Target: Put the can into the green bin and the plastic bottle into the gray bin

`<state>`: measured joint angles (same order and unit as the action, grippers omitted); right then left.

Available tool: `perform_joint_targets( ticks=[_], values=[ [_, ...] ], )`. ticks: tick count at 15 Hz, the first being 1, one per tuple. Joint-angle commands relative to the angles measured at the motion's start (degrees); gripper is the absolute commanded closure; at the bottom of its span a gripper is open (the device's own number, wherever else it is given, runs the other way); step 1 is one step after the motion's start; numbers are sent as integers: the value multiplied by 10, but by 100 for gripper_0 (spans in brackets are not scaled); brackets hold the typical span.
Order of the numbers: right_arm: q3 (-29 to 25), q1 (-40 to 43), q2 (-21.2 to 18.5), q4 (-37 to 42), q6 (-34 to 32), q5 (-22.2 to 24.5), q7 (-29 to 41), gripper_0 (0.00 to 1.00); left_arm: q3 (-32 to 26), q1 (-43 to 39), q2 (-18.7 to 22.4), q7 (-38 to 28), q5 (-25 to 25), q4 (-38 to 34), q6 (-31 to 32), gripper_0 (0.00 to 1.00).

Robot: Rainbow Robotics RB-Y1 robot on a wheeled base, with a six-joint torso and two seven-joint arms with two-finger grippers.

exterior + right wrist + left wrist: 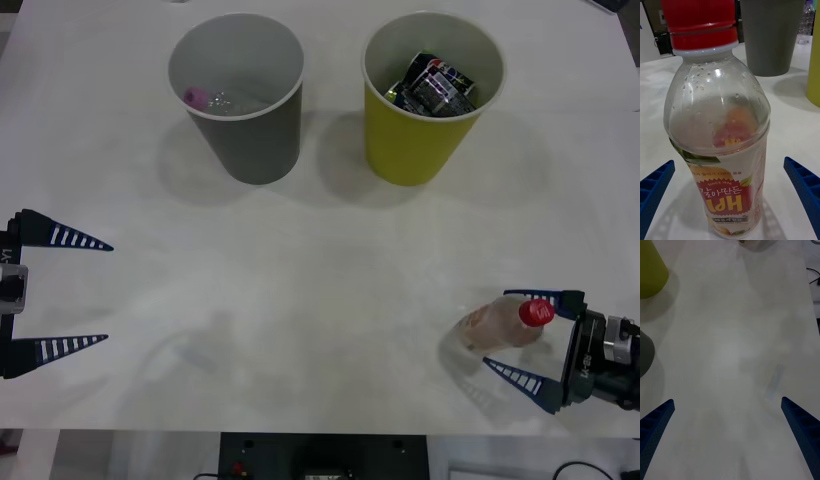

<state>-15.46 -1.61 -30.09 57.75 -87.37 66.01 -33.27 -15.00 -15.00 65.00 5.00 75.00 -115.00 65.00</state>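
The plastic bottle [500, 323], clear with a red cap and a yellow-orange label, stands on the white table at the near right. My right gripper [495, 328] is open around it, with one blue finger on each side. In the right wrist view the bottle [720, 123] sits between the fingers [803, 183], and there is a gap on both sides. The gray bin [240, 95] stands at the far left and the green bin [430, 100] at the far right. A dark crushed can [438, 85] lies inside the green bin. My left gripper [110, 292] is open at the left edge.
A clear pink-capped bottle [205, 98] lies inside the gray bin. The white table [300, 300] is bare between the bins and the grippers. The left wrist view shows the green bin [649, 270] and the gray bin [644, 352] beyond my left gripper [727, 400].
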Motion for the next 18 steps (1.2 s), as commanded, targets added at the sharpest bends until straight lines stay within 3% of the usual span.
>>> perform_joint_targets(
  ticks=[1, 9, 10, 11, 18],
  values=[
    [-1, -2, 11, 1, 6, 1, -10, 0, 0, 0, 0, 0, 0, 0, 0, 2],
    [0, -7, 22, 0, 13, 3, -39, 3, 0, 0, 0, 0, 0, 0, 0, 2],
    [0, -7, 22, 0, 13, 6, -39, 55, 0, 0, 0, 0, 0, 0, 0, 2],
    [0, -7, 22, 0, 14, 10, -37, 99, 0, 0, 0, 0, 0, 0, 0, 2],
    [0, -10, 22, 0, 15, 12, -37, 100, 0, 0, 0, 0, 0, 0, 0, 2]
  ],
)
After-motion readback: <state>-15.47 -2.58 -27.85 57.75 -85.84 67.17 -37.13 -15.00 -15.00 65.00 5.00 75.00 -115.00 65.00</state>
